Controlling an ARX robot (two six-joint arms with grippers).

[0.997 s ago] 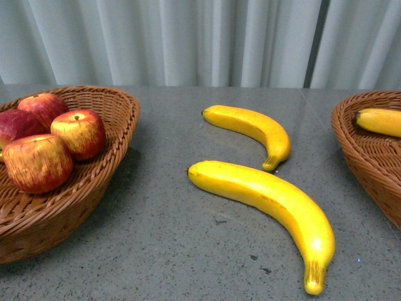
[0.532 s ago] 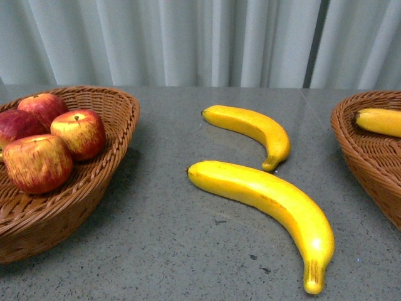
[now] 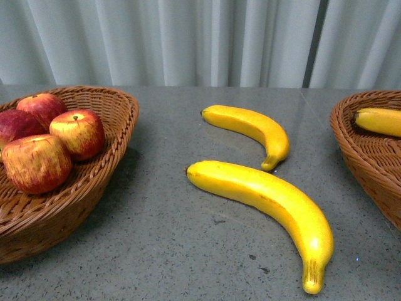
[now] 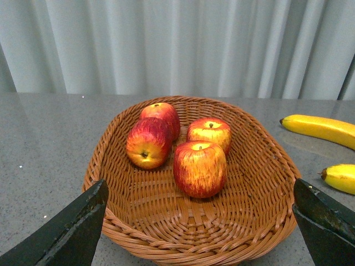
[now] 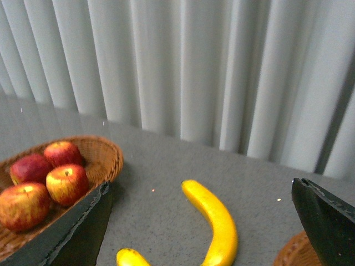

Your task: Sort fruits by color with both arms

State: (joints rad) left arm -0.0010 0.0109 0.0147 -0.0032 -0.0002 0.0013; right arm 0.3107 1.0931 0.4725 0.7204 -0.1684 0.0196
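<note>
The left gripper [image 4: 199, 185] is shown with its two black fingers [image 4: 69, 233] spread wide and nothing held between them. Beyond them, a brown woven basket [image 4: 111, 166] is seen with four red apples [image 4: 199, 168] streaked with yellow, bunched together and touching.

The right gripper [image 5: 199, 185] is likewise shown with its fingers [image 5: 77, 233] spread wide and empty, raised above a grey speckled table [image 5: 161, 166].

In the front view, the basket of apples is found at the left edge of the frame. Two bananas are laid on the bare table near the centre, close together but apart. The smaller banana [image 3: 250, 127] is placed just above centre. The larger banana [image 3: 263, 200] is stretched from the centre toward the lower right, with its stem end lowest. At the right edge, a second basket [image 3: 357, 147] is partly cut off, and a third banana [image 3: 379, 121] is seen lying inside it. A pale pleated curtain [image 3: 188, 37] is hung across the top of the frame.
</note>
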